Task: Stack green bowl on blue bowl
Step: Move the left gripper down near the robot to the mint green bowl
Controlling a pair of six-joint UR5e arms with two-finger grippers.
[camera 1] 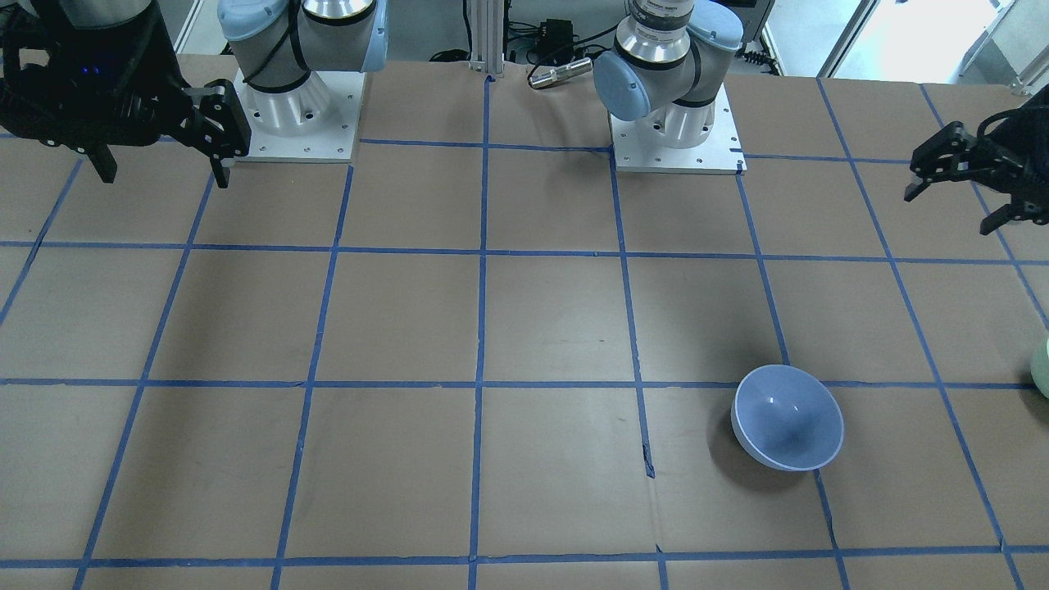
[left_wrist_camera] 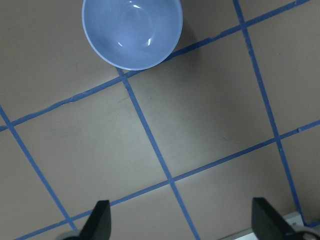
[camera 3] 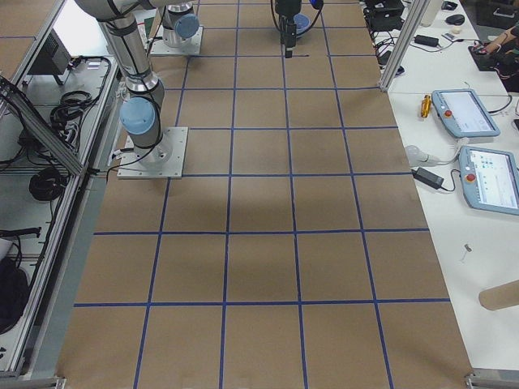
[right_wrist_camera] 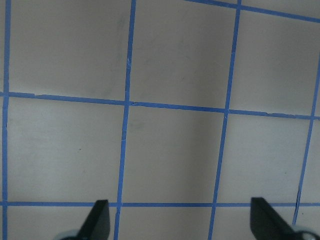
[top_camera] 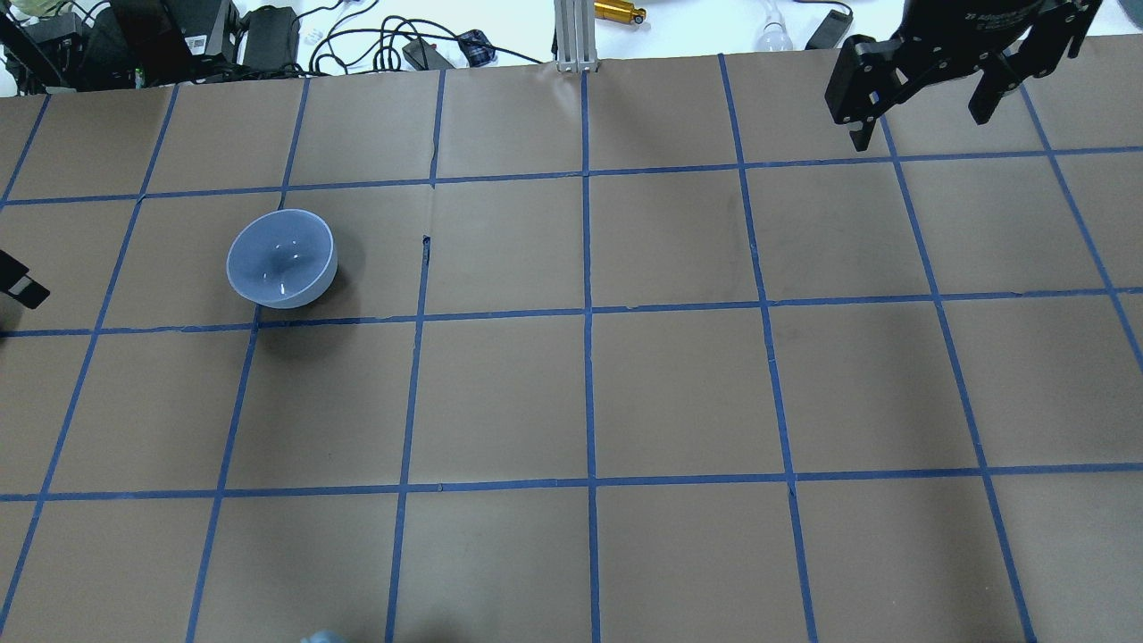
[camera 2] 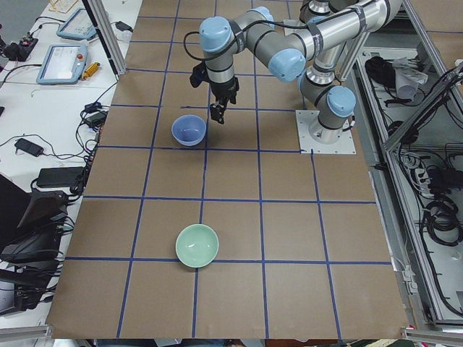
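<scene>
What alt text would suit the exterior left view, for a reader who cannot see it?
A green bowl and a blue bowl sit upright and apart on a brown table gridded with blue tape, the green one nearer the camera. The left gripper hangs above the table, holding nothing.

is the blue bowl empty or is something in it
Empty. The blue bowl sits upright; the left wrist view shows its inside bare, only light glints.

The glossy mint green bowl (camera 2: 197, 245) is seen upright and empty near the bench's left end. The pale blue bowl (camera 1: 787, 417) is set upright and empty, well apart from it, further inward.
</scene>
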